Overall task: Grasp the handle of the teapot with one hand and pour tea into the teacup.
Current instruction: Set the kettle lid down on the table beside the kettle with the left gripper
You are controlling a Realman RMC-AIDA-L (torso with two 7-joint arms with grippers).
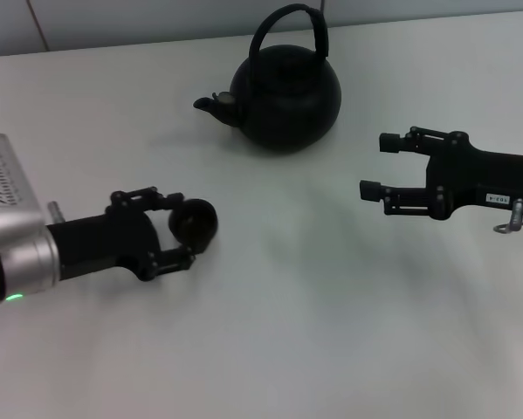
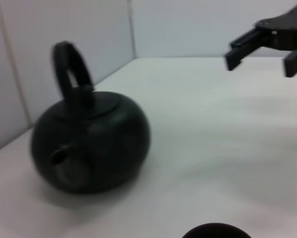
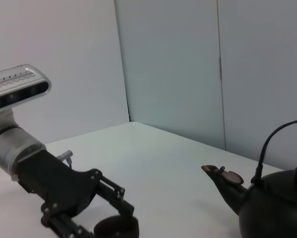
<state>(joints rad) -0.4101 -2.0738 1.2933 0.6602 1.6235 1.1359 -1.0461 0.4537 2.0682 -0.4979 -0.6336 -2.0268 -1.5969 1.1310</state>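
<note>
- The large round matte-black teapot (image 1: 285, 100) sits on the white table (image 1: 313, 305) at about 12 o'clock in the head view, its short stubby spout (image 1: 210, 105) pointing toward 9 o'clock.
- Its tall black arched bail handle (image 1: 289, 26) stands upright over the lid, with nothing touching it.
- The tiny round black handleless teacup (image 1: 195, 221) lies at about 8 o'clock from the teapot, well apart from it.
- The left black two-fingered gripper (image 1: 184, 225) reaches in from 9 o'clock, its fingers closed around the teacup's sides.
- The right black two-fingered gripper (image 1: 376, 164) hovers at about 4 o'clock from the teapot, near it but not touching, fingers spread wide and holding nothing.
- From the left wrist view the teapot (image 2: 91, 148) faces spout-forward.
</note>
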